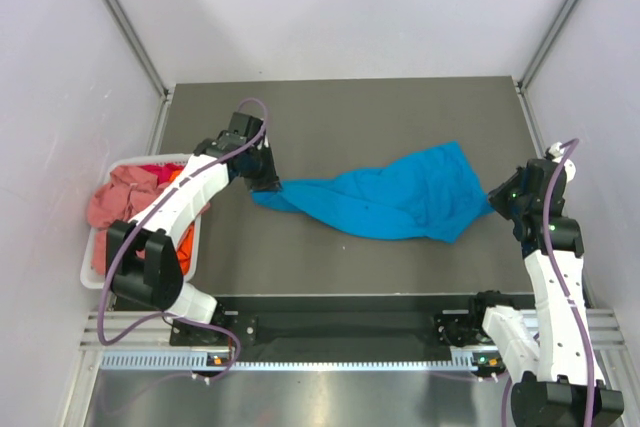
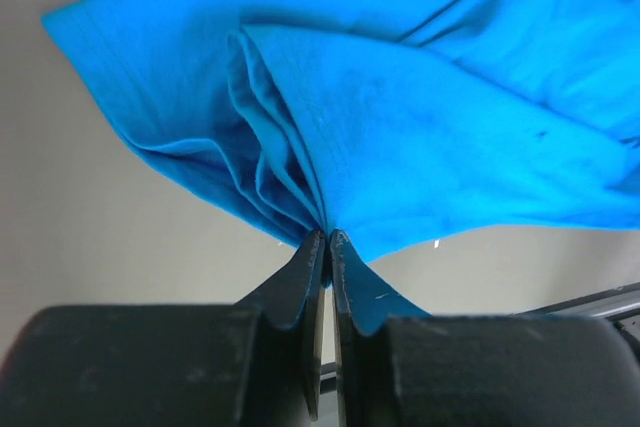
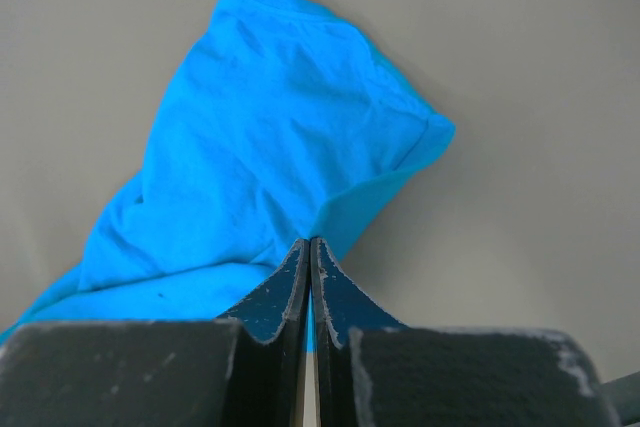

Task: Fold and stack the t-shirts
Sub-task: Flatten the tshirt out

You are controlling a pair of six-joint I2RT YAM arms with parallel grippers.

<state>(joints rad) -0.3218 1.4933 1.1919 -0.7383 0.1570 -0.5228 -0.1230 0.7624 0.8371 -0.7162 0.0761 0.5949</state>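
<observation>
A turquoise-blue t-shirt (image 1: 400,197) lies stretched across the middle of the grey table, bunched and creased. My left gripper (image 1: 268,185) is shut on its left end, where the cloth (image 2: 380,127) gathers into folds at the fingertips (image 2: 327,237). At the shirt's right end my right gripper (image 1: 497,197) is shut on the hem, the cloth (image 3: 270,137) spreading away from the closed tips (image 3: 309,243). More t-shirts, salmon-pink (image 1: 120,197) and orange-red (image 1: 185,242), are piled in the basket at the left.
A white slatted basket (image 1: 92,269) stands on the table's left edge beside the left arm. White walls with metal rails close in the sides and back. A metal rail (image 1: 330,357) runs along the near edge between the arm bases.
</observation>
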